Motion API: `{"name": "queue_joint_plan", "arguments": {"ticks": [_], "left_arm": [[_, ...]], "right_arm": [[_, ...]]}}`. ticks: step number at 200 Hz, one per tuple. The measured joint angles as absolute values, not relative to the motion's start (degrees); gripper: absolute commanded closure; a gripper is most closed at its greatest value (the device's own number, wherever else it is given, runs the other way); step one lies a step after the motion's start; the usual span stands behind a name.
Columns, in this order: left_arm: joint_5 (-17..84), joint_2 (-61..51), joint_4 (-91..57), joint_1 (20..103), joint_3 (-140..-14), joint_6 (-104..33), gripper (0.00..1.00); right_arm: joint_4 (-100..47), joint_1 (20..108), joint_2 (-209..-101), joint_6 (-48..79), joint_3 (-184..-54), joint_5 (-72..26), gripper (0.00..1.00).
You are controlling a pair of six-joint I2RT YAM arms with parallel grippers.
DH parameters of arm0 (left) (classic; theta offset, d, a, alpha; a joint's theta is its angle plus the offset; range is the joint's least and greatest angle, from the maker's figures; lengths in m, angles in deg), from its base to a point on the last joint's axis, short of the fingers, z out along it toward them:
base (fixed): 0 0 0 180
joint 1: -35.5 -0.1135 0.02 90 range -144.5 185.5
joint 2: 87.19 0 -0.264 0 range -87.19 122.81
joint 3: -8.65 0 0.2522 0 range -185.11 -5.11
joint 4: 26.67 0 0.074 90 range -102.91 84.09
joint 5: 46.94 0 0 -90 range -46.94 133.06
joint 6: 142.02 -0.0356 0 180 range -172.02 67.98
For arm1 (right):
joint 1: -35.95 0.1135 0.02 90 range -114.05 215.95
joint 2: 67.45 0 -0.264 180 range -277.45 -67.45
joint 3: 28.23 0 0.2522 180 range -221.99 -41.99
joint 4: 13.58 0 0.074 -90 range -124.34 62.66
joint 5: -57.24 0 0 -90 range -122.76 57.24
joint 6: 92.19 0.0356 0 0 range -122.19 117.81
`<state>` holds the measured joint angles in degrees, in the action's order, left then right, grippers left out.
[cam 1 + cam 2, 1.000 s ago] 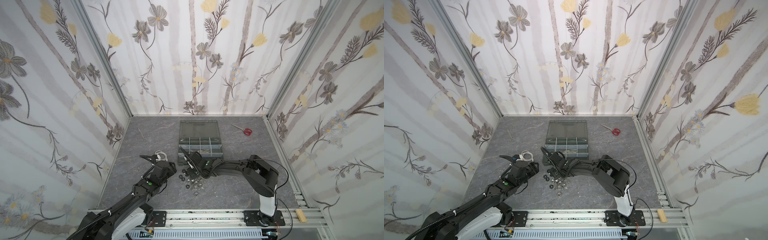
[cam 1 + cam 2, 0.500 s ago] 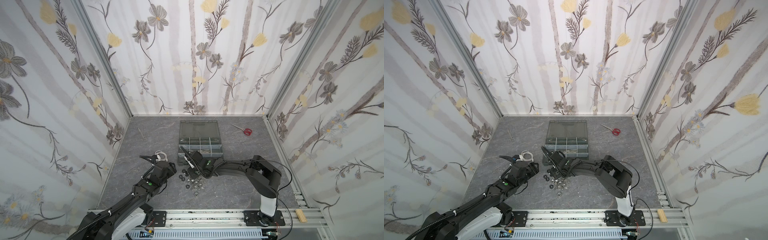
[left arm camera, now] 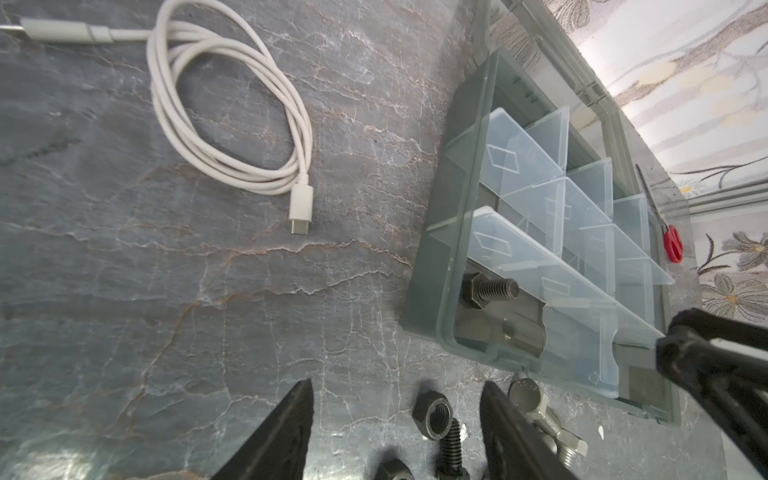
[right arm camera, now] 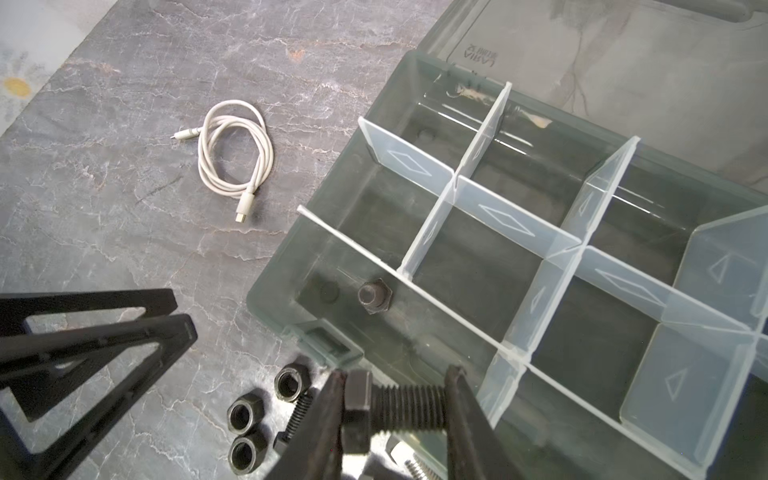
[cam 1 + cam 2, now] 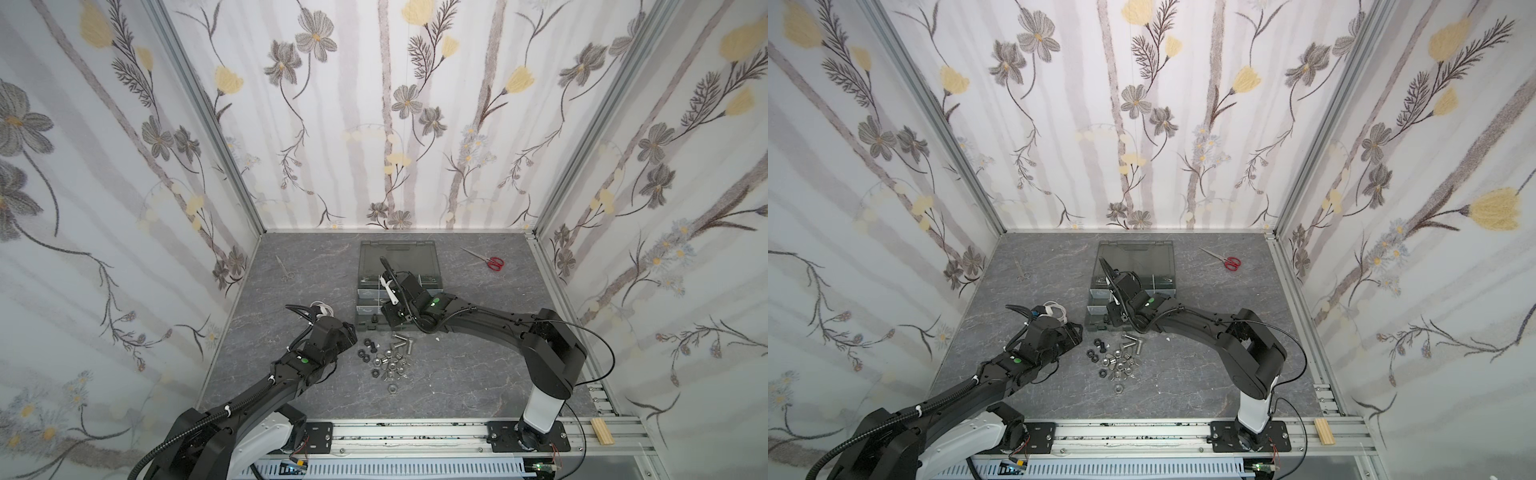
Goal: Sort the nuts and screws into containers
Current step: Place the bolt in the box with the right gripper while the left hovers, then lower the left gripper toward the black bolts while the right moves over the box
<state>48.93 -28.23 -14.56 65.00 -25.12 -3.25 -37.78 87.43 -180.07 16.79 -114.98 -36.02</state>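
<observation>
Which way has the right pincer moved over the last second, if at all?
Yes. The right pincer, shut on a black screw, has moved off the loose pile toward the organizer case.

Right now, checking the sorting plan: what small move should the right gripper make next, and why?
Probably ease further over the long near compartment and open. The right gripper is shut on a black bolt, seemingly just at the case rim, and another black bolt already lies in that compartment.
</observation>
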Motion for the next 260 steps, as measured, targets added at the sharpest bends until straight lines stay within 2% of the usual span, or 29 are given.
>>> {"name": "queue_joint_plan", "arguments": {"ticks": [72, 83, 109, 127, 260], "left_arm": [[45.6, -24.6, -14.9, 64.9, -28.0, -5.3, 0.34], [45.1, -24.7, -14.9, 64.8, -28.0, -5.3, 0.34], [44.9, -25.6, -15.0, 64.8, -27.8, -5.3, 0.34], [44.9, -26.3, -15.0, 64.8, -27.5, -5.3, 0.34], [43.8, -28.4, -15.3, 65.8, -27.8, -5.3, 0.36]], "right_arm": [[-37.7, 87.3, -181.8, 18.8, -114.7, -35.2, 0.65], [-37.7, 87.3, -181.8, 19.0, -114.7, -34.6, 0.59], [-37.7, 87.3, -181.8, 19.4, -114.7, -34.6, 0.36], [-37.7, 87.3, -181.8, 19.4, -114.7, -34.6, 0.30], [-34.5, 86.0, -172.2, 21.5, -106.1, -33.9, 0.28]]}}
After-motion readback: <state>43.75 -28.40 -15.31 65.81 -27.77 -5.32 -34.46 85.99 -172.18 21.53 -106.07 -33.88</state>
